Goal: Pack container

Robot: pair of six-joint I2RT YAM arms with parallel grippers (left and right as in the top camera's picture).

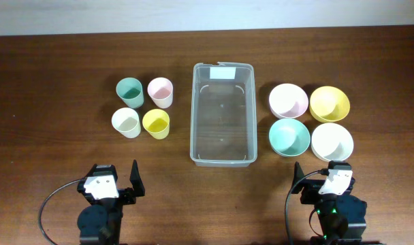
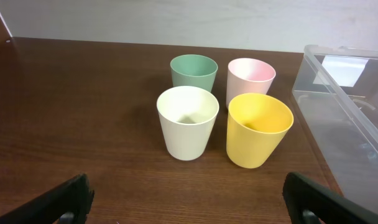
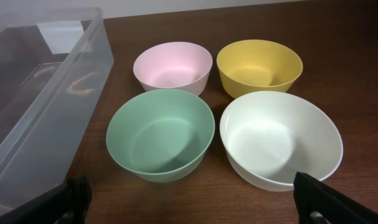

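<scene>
The clear container [image 1: 223, 153] stands empty at the table's middle, its white label at the far end; it also shows in the left wrist view [image 2: 338, 99] and the right wrist view [image 3: 46, 81]. Left of it stand a green cup [image 1: 130, 92], pink cup [image 1: 161, 91], white cup [image 1: 126, 122] and yellow cup [image 1: 156, 124]. Right of it sit a pink bowl [image 1: 288, 100], yellow bowl [image 1: 329, 103], green bowl [image 1: 289, 136] and white bowl [image 1: 332, 141]. My left gripper [image 2: 189, 202] is open and empty, in front of the cups. My right gripper [image 3: 192, 199] is open and empty, in front of the bowls.
The dark wooden table [image 1: 57, 136] meets a pale wall at the back. Both arm bases sit at the front edge, with cables beside them.
</scene>
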